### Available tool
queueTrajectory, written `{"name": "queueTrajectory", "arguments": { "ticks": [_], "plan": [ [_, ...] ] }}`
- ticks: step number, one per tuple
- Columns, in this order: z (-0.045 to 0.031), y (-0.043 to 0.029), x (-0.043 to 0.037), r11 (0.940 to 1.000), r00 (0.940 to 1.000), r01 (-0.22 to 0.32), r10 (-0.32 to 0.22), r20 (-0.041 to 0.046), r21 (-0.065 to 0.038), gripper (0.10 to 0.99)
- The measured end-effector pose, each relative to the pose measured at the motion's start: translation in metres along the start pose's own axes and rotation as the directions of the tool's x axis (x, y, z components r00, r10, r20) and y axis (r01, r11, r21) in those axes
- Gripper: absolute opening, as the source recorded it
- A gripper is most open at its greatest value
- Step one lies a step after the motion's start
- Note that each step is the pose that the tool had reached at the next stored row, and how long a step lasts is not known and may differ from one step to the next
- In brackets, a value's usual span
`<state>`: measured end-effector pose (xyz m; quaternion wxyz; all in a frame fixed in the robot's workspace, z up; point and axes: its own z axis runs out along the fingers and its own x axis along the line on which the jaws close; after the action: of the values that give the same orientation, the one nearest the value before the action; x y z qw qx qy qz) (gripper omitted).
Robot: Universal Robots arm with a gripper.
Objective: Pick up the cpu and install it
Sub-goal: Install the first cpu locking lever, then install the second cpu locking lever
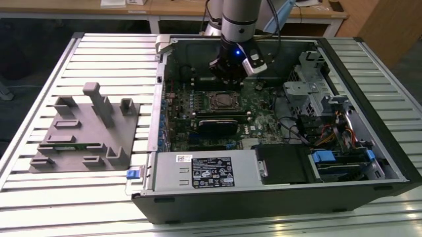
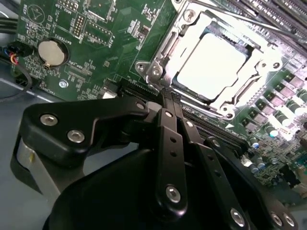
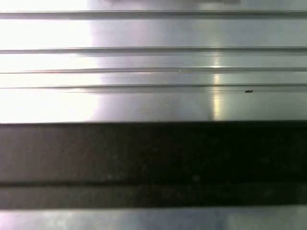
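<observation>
Black multi-link gripper (image 2: 169, 103) on the silver-grey robot arm (image 1: 238, 19) hangs inside the open black computer case (image 1: 277, 197), over the green motherboard (image 2: 96, 28). In the second wrist view its fingers (image 2: 165, 125) are pressed together at the tips, nothing between them. The cpu, a small flat square chip w/ pale silver-white top (image 2: 209, 65), sits in the metal socket frame (image 2: 160, 62) on the board, just beyond the fingertips, not touching them. In the exterior view the socket (image 1: 223, 100) lies just below the gripper (image 1: 228, 74), near the board's middle. Round silver coin battery (image 2: 51, 52) sits on the board, well apart from the socket. Grey fixture w/ upright posts (image 1: 86, 131) rests on the ribbed aluminium table (image 1: 39, 197), at the exterior view's left of the case. White-labelled silver-grey box (image 1: 204, 170) fills the case's near edge. First wrist view: ribbed metal surface (image 3: 153, 62) and a dark band (image 3: 153, 163).
</observation>
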<state>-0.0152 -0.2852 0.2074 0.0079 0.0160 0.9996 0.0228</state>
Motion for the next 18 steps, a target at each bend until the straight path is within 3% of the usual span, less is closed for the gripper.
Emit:
{"name": "queueTrajectory", "arguments": {
  "ticks": [18],
  "plan": [
    [-0.0002, -0.0056, -0.0004, 1.0000, 1.0000, 0.000, 0.000, 0.0000, 0.000, 0.106]
  ]
}}
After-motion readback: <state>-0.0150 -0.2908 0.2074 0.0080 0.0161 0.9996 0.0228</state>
